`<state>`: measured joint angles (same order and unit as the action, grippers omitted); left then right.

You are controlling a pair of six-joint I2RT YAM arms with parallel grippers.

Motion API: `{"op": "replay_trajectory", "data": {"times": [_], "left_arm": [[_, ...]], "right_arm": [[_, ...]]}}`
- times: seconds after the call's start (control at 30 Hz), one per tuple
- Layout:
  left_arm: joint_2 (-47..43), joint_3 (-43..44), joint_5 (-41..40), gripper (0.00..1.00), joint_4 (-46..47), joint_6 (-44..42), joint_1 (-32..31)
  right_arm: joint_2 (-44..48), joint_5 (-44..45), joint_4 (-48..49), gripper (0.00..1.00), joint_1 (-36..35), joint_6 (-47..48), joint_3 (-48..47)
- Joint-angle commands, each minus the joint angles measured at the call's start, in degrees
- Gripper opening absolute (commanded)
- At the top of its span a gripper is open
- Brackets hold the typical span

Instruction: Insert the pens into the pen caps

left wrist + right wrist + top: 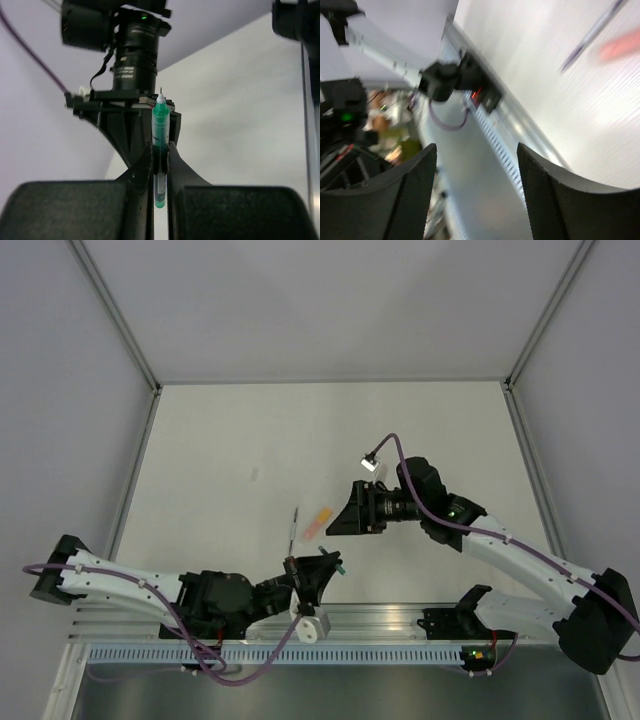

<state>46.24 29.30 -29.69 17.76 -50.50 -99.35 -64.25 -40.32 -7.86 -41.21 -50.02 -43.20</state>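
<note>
Left wrist view: left jaws grip teal pen (pixel 160 127) lengthwise, tip pointing outward; right jaws gape wide.

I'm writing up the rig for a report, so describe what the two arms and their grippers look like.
The left arm and right arm have white link shells and black joint housings, with a purple cable running along each. The left gripper and right gripper are black, their fingers broad with a grainy textured surface.
</note>
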Motion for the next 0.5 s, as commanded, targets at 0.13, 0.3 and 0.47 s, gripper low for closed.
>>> {"op": "replay_trajectory", "data": {"times": [0.13,0.3,0.47], "left_arm": [[-9.6,12.6,-7.9,0.02,-15.5,31.6,0.6],[-11.0,16.6,-9.9,0.02,-25.5,42.9,0.7],[-7.1,21.8,-8.0,0.02,-32.1,49.9,6.7]], "right_arm": [[12.6,33.9,-7.0,0.59,0.3,18.5,-7.5],[21.9,30.8,4.9,0.51,0.3,28.4,-3.8],[21.9,18.4,8.0,0.71,0.3,36.0,-5.0]]}}
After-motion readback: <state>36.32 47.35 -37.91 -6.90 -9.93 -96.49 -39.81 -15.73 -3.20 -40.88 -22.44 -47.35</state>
